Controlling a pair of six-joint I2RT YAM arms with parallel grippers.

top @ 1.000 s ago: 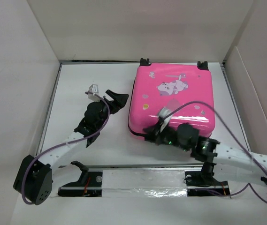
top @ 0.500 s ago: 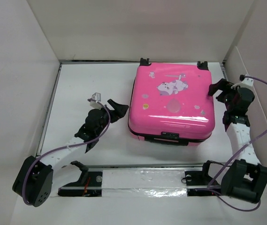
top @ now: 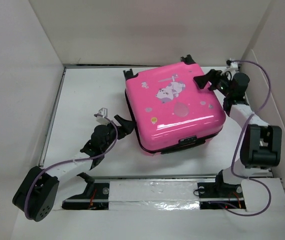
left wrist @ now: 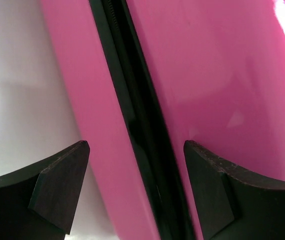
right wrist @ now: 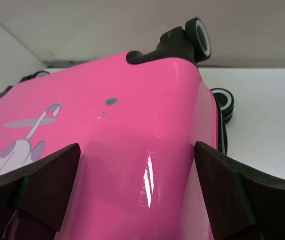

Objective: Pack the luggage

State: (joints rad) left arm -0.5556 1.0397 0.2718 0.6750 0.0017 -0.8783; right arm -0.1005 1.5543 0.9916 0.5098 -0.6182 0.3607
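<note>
To the outer side of the left pincer (top: pixel 123 125) the white tabletop (top: pixel 79 100) runs open as far as the left wall (top: pixel 27 90), so we judge that this arm has room to swing there. This pincer has its fingers spread and holds nothing. Just ahead of its tips, running between them, is the black zip seam (left wrist: pixel 132 125) on the flank of the hot-pink suitcase (top: pixel 175 107).

The suitcase lies flat, shut and skewed between our two pincers. We judge the shell stiff, glossy and slippery, and too broad to span. It is better pushed at the flanks, or taken at the seam lip or a wheel bracket.

The right pincer (top: pixel 206 81), also spread and empty, sits at the far corner, with the wheels (right wrist: pixel 198 32) just beyond its tips. Whether it touches the shell we cannot tell. The right wall (top: pixel 277 75) stands near behind it, leaving little room.
</note>
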